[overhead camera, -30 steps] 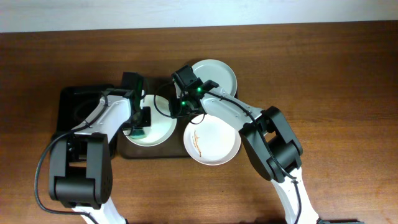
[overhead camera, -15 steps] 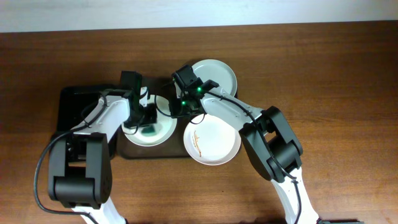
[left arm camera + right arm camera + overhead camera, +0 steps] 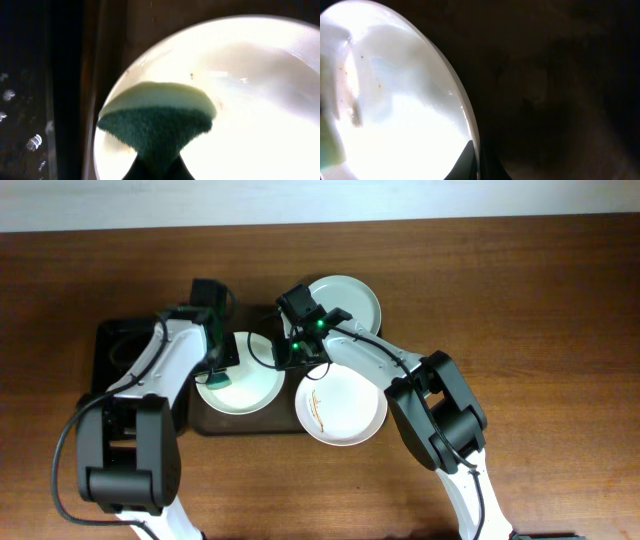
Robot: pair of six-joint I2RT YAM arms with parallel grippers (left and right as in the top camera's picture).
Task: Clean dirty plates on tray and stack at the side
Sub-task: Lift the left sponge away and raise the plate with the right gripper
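Note:
My left gripper (image 3: 216, 372) (image 3: 157, 169) is shut on a green sponge (image 3: 156, 120) and lifts it over the left part of a pale plate (image 3: 248, 388) (image 3: 250, 100) on the dark brown tray (image 3: 250, 426). My right gripper (image 3: 287, 356) (image 3: 479, 162) is shut on that plate's right rim, and the plate (image 3: 395, 100) fills the left of the right wrist view. A white plate with a brown smear (image 3: 345, 408) overlaps the tray's right end. A third pale plate (image 3: 348, 298) lies behind, beside the right arm.
A smaller black tray (image 3: 112, 345) sits at the left, next to the brown tray and under the left arm. Brown wooden table (image 3: 540, 330) extends to the right and front. A light wall edge runs along the back.
My left gripper has slid the sponge across the plate, first a little right, then back to the plate's left edge, with the wrist moving farther back. The right gripper and all plates stay put.

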